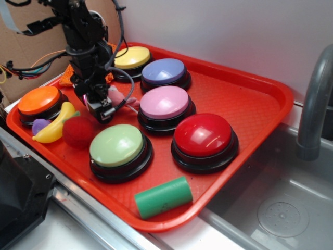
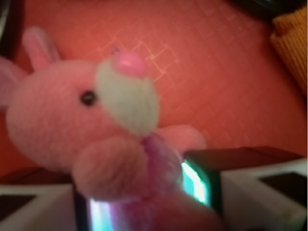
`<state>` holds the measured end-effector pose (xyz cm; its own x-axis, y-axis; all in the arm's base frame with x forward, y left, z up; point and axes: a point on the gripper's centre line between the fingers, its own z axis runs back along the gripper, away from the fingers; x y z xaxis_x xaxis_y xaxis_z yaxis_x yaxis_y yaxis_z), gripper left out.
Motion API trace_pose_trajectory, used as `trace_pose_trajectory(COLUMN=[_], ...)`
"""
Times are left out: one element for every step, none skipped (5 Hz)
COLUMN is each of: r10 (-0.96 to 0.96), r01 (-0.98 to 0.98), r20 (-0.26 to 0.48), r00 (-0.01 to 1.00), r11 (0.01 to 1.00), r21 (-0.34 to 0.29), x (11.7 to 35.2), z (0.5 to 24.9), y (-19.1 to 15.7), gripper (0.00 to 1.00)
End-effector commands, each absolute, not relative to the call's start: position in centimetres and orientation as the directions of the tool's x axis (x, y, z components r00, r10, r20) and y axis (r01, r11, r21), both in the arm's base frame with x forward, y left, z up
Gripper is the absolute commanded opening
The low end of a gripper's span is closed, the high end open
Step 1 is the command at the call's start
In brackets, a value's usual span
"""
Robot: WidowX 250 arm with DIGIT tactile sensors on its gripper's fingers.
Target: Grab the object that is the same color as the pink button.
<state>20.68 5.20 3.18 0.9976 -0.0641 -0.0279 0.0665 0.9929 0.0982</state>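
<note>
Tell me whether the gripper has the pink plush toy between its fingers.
Yes. In the wrist view the pink plush toy sits wedged between the gripper fingers.

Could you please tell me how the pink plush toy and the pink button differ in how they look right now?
The pink plush toy is fuzzy with a face; the pink button is a smooth dome on a black base. In the exterior view the toy looks much smaller than the button. The toy sits between the gripper fingers, mostly hidden behind the arm; the button stands free, unobstructed. Both are pale pink and over the red tray.
</note>
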Motion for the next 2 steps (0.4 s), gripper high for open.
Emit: trace_pose_trajectory(r10=[0.13, 0.266], r01=[-0.13, -0.262], r20=[0.046, 0.111], r00=[0.99, 0.957], r11=[0.991, 0.964], r21=[-0.002, -0.052], x=[22.1, 21.9], z=[10.6, 14.6], y=[3.7, 3.1], gripper=[0.0, 0.0])
